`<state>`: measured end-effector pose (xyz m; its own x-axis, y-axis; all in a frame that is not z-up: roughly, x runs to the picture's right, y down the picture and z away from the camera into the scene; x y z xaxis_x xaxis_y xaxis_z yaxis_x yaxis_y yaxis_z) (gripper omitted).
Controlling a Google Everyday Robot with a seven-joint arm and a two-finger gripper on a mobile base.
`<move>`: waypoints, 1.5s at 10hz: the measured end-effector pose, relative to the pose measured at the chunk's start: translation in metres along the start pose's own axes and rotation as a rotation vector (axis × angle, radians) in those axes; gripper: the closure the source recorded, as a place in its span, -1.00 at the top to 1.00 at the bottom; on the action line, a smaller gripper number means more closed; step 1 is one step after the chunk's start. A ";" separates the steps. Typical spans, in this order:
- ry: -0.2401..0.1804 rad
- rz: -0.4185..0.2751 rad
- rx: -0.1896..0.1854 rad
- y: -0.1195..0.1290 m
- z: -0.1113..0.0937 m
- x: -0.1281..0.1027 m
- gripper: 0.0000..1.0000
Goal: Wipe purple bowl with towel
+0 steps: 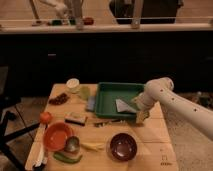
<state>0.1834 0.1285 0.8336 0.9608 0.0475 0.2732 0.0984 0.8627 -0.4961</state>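
The purple bowl (123, 146) sits upright on the wooden table near its front edge, right of centre. The towel (124, 105) lies flat inside the green tray (106, 88), towards its right side. My gripper (141, 116) hangs from the white arm that reaches in from the right. It points down over the tray's front right corner, just right of the towel and behind the purple bowl. Nothing shows in it.
An orange bowl (57, 136) stands at the front left with a metal cup (72, 145) and a green pepper (67, 158) by it. A darker blue-grey pad (91, 103) lies left of the tray. A white cup (73, 84) and a tomato (45, 117) stand further left.
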 end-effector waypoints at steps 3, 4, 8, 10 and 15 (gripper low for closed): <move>-0.020 0.017 0.059 -0.007 -0.017 -0.003 0.60; -0.031 0.024 0.078 -0.009 -0.021 -0.005 0.60; -0.076 0.043 0.161 -0.021 -0.035 -0.008 0.60; -0.104 0.039 0.209 -0.029 -0.039 -0.012 0.60; -0.133 0.005 0.265 -0.045 -0.036 -0.025 0.60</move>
<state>0.1639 0.0702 0.8194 0.9169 0.1024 0.3859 0.0060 0.9629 -0.2698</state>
